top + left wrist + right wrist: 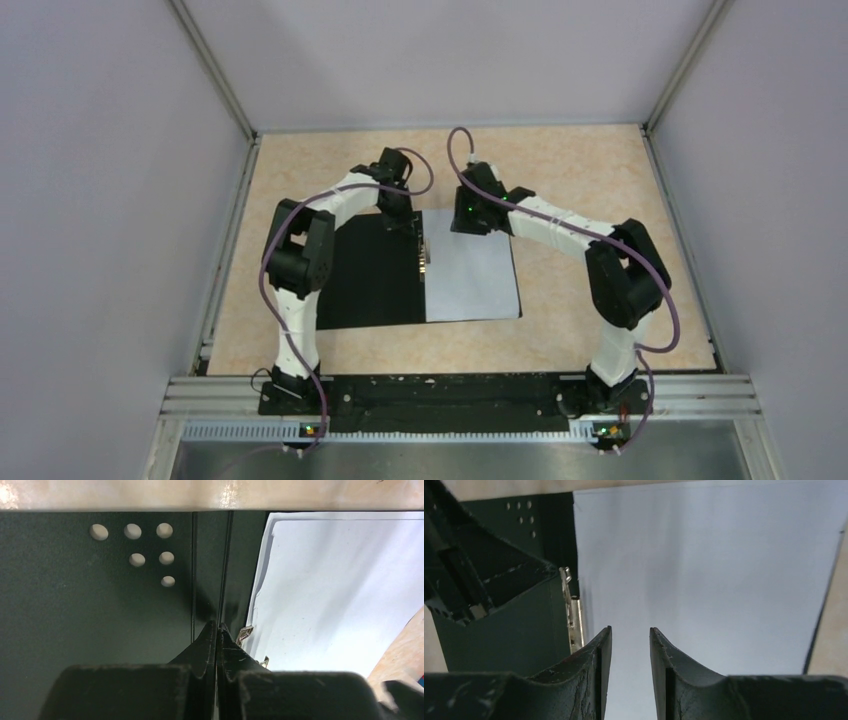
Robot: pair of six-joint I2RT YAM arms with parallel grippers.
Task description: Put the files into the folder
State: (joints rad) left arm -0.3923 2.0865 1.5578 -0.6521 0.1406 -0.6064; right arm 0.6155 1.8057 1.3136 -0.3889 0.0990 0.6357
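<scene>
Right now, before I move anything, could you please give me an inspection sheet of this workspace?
Surface: tan speckled table.
Job's things: folder lies open, black inside up; files lie flat on its right half, beside the metal clip.
Clutter: nothing seen.
Grippers: left gripper shut, tips at the folder's spine; right gripper open over the files, nothing between its fingers.
Cables: a purple cable runs along each arm, looping near the wrist.
Surroundings: grey walls, metal frame.
</scene>
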